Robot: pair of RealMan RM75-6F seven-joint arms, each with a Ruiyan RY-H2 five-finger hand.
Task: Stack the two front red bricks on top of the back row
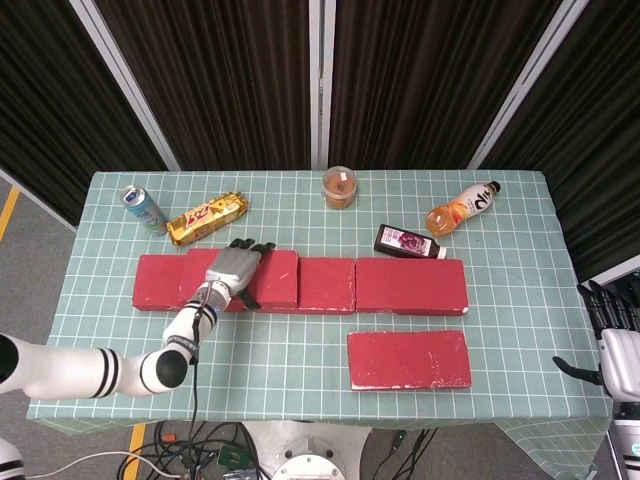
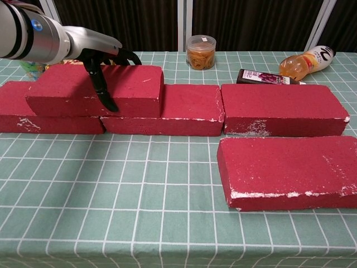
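One red brick lies on top of the back row, across the seam between the left back brick and the middle back brick. My left hand grips it, thumb down its front face and fingers over its far edge. The right back brick has nothing on it. A second front brick lies flat before it. My right hand hangs off the table's right edge, fingers apart and holding nothing.
Behind the bricks lie a dark bottle, an orange drink bottle, a small lidded jar, a gold snack bar and a can. The checked cloth is bare in front at the left.
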